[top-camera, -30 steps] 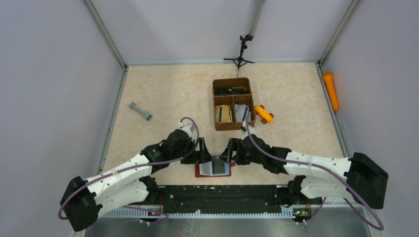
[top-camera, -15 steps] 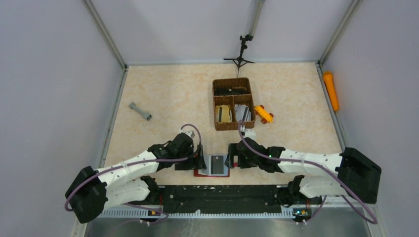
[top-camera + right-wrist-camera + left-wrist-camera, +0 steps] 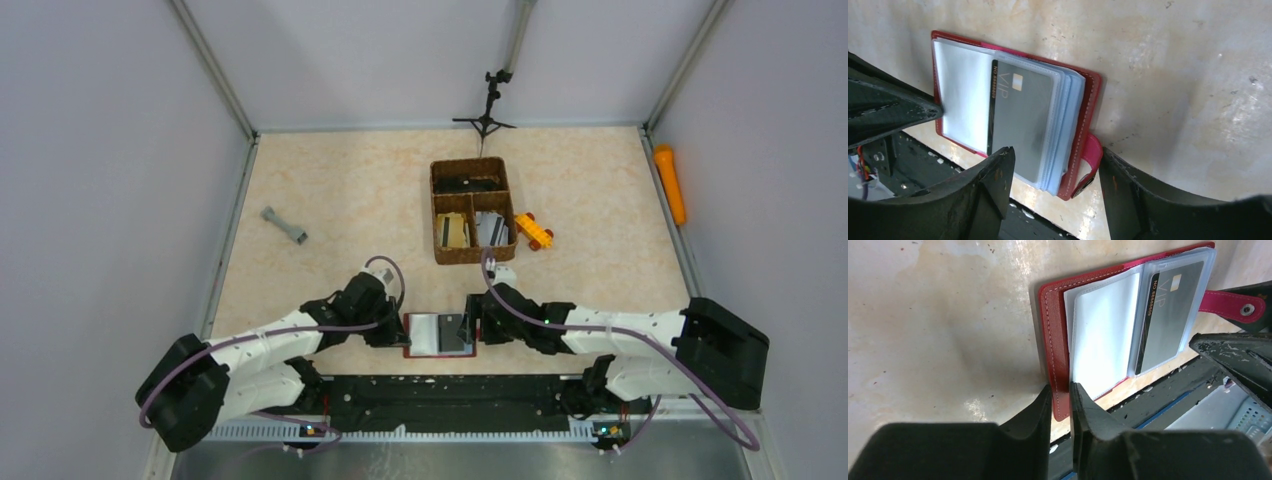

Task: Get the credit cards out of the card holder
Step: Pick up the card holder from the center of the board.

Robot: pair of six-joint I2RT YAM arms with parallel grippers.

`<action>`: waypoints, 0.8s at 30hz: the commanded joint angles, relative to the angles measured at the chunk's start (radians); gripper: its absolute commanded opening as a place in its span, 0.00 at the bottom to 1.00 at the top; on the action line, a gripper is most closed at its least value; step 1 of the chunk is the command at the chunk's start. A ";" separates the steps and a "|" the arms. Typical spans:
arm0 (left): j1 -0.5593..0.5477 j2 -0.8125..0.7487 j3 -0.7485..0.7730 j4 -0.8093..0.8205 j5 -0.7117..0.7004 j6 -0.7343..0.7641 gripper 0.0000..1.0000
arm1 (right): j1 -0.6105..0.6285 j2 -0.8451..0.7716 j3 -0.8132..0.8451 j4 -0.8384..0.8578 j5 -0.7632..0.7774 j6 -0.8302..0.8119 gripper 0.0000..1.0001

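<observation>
The dark red leather-like folding card holder [image 3: 430,336] lies open and flat on the beige marbled table [image 3: 340,190], at the middle of its near edge, between the two arms. Its clear plastic sleeves [image 3: 1103,335] face up. One sleeve on the right half holds a flat grey plastic card [image 3: 1165,315] printed "VIP", and the sleeve to its left looks blank white.

The left gripper [image 3: 1060,390] is closed to a narrow slit on the stitched left edge of the holder's red cover, near its near-left corner. The right gripper [image 3: 1055,152] is spread wide and holds nothing. Its fingers straddle the near-right corner of the holder, and the pink-red snap tab [image 3: 1089,160] sits between them.

Toward the far edge, right of centre, stands a brown woven three-compartment basket [image 3: 470,162]. A tan card [image 3: 455,231] is in its near-left compartment and silver-grey cards [image 3: 490,228] are in its near-right one. A yellow toy block [image 3: 533,231] lies just beside the basket's right side. A small grey dumbbell-shaped piece [image 3: 284,226] lies near the left edge.
</observation>
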 commanded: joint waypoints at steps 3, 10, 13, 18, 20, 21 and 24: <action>0.022 -0.038 -0.052 0.097 0.037 -0.034 0.18 | 0.014 -0.015 -0.036 0.076 -0.015 0.032 0.61; 0.064 -0.080 -0.117 0.221 0.125 -0.073 0.33 | 0.012 -0.064 -0.074 0.076 0.030 0.050 0.31; 0.070 -0.080 -0.125 0.232 0.140 -0.075 0.58 | 0.012 -0.066 -0.069 0.049 0.050 0.050 0.19; 0.075 -0.039 -0.136 0.293 0.173 -0.079 0.64 | 0.012 -0.079 -0.080 0.045 0.060 0.054 0.06; 0.075 -0.005 -0.144 0.339 0.201 -0.089 0.64 | 0.012 -0.082 -0.085 0.053 0.057 0.054 0.02; 0.075 0.014 -0.148 0.361 0.216 -0.097 0.64 | 0.012 -0.080 -0.085 0.053 0.056 0.053 0.02; 0.075 0.067 -0.149 0.410 0.256 -0.107 0.63 | 0.012 -0.072 -0.084 0.051 0.057 0.052 0.01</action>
